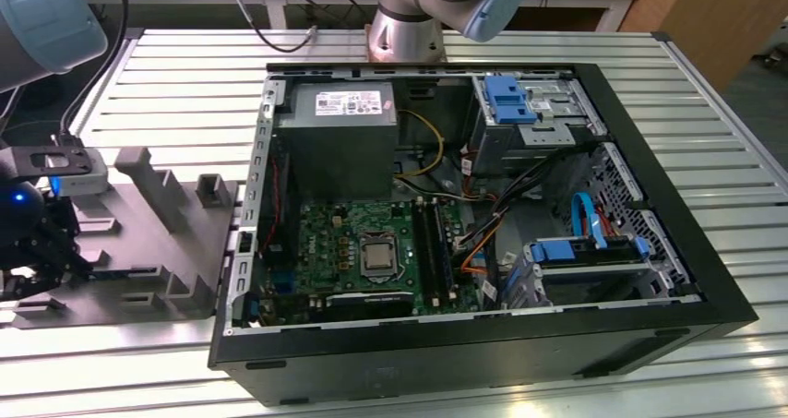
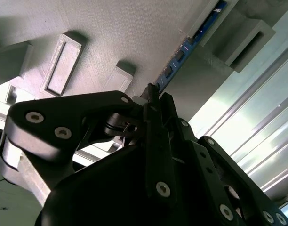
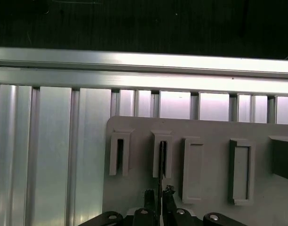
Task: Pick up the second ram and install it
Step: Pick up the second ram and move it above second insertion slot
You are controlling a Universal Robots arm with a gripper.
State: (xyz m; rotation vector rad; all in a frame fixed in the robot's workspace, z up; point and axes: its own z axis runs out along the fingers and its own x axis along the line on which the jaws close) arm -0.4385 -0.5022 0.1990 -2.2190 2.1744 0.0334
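The second ram (image 2: 191,40) is a thin blue circuit-board stick lying along the grey holder fixture (image 2: 111,37), its far end in a raised holder block. In the first wrist view the ram (image 3: 161,162) is seen edge-on, standing in one of the slotted blocks of the fixture (image 3: 212,193). My gripper (image 2: 151,94) has its black fingers closed around the stick's near end, and the fingertips (image 3: 168,194) sit on either side of it. In the exterior view the gripper (image 1: 31,252) is at the far left over the fixture (image 1: 148,215).
An open black computer case (image 1: 640,298) fills the middle of the slatted aluminium table (image 1: 185,86). Inside are the green motherboard (image 1: 339,243) with long black memory slots (image 1: 427,243), a grey power supply (image 1: 339,132), blue drive brackets (image 1: 507,100) and cables. The arm's base (image 1: 407,26) stands behind the case.
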